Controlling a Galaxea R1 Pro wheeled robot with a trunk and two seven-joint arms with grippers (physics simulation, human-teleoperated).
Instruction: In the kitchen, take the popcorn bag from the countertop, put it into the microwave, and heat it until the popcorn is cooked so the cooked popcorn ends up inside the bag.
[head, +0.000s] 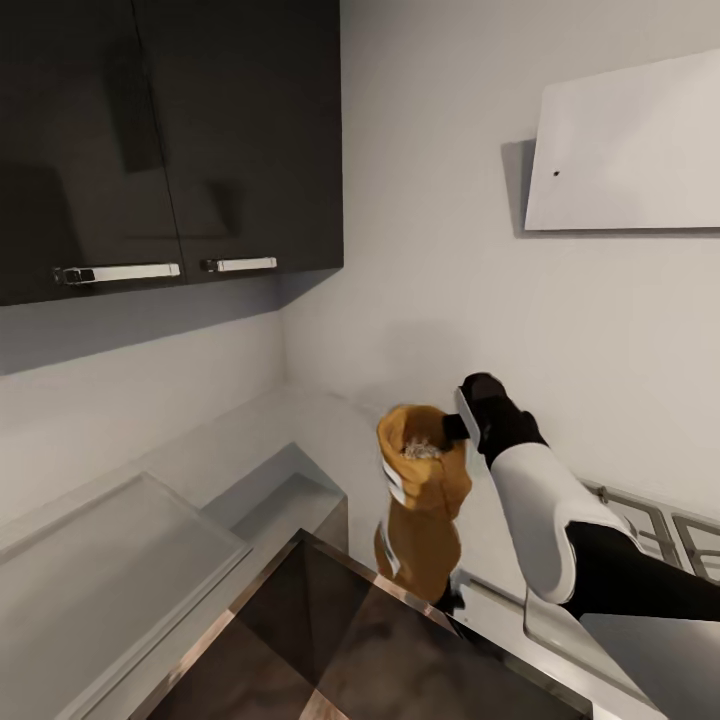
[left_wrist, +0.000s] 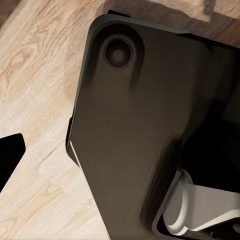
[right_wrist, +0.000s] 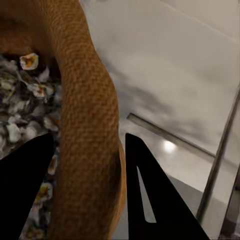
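Observation:
The tan-brown popcorn bag (head: 425, 500) stands upright on the grey countertop (head: 330, 430), near the wall corner. My right gripper (head: 460, 425) is shut on the bag's rolled rim (right_wrist: 85, 125), one dark finger (right_wrist: 25, 190) inside the mouth and the other outside. Whitish, yellow-flecked popcorn (right_wrist: 25, 100) fills the mouth and also shows from the head camera (head: 422, 451). A dark glass panel in a metallic frame (head: 360, 650), seemingly the microwave's open door, lies just in front of the bag, next to a pale boxy top (head: 120, 560). A black finger (left_wrist: 10, 155) of my left gripper shows above the wood floor.
Dark glossy upper cabinets (head: 170, 140) hang at the upper left. A flat pale hood (head: 630, 150) is on the right wall, with the hob's grates (head: 660, 530) below it behind my right arm. The robot's dark base (left_wrist: 140, 125) shows over wood floor (left_wrist: 35, 75).

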